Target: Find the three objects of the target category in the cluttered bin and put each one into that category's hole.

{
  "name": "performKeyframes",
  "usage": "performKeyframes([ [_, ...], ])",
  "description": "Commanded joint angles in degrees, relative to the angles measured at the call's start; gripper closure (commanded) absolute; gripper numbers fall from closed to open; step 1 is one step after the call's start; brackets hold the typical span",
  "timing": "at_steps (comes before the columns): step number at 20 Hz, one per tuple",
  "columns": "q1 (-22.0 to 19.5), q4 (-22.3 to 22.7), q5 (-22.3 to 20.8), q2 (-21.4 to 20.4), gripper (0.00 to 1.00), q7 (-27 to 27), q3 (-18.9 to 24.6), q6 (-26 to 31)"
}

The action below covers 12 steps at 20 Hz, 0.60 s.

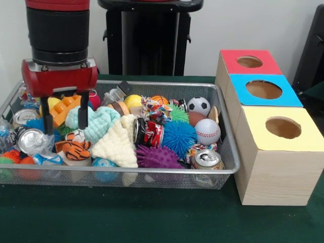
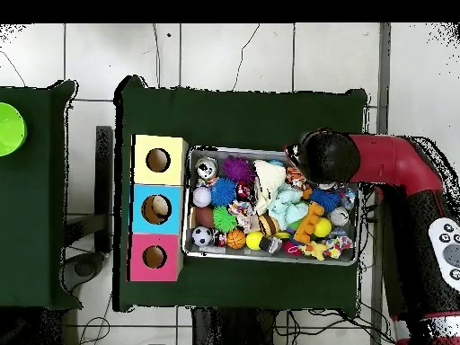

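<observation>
As jaws gape — over bin, tiger below

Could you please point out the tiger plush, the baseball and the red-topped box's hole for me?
tiger plush [image 1: 74, 148], front view, its striped orange body.
baseball [image 1: 207, 131], front view, its white face.
red-topped box's hole [image 1: 249, 62], front view, the dark opening's middle.

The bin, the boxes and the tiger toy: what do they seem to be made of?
The bin looks like silver metal wire mesh: a fine see-through grid under a shiny rim. The boxes seem pale unpainted wood with visible grain, their tops coloured matte red, blue and yellow. The tiger is probably soft plush, orange with black stripes and a fuzzy, rounded shape.
</observation>
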Motion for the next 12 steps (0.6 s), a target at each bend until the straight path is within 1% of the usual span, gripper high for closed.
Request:
performKeyframes([
  [1, -0.36, -6.26, -3.43, 4.67, 0.00, -16.20, 3.58, 4.93],
  [6, -1.14, -6.43, -2.92, 6.08, 0.00, -16.21, 4.12, 4.10],
  [9, -0.65, -7.55, -2.51, 6.48, 0.00, -16.17, 3.88, 5.91],
  [12, -0.45, -7.47, -1.53, 6.58, 0.00, -15.20, 3.39, 7.86],
])
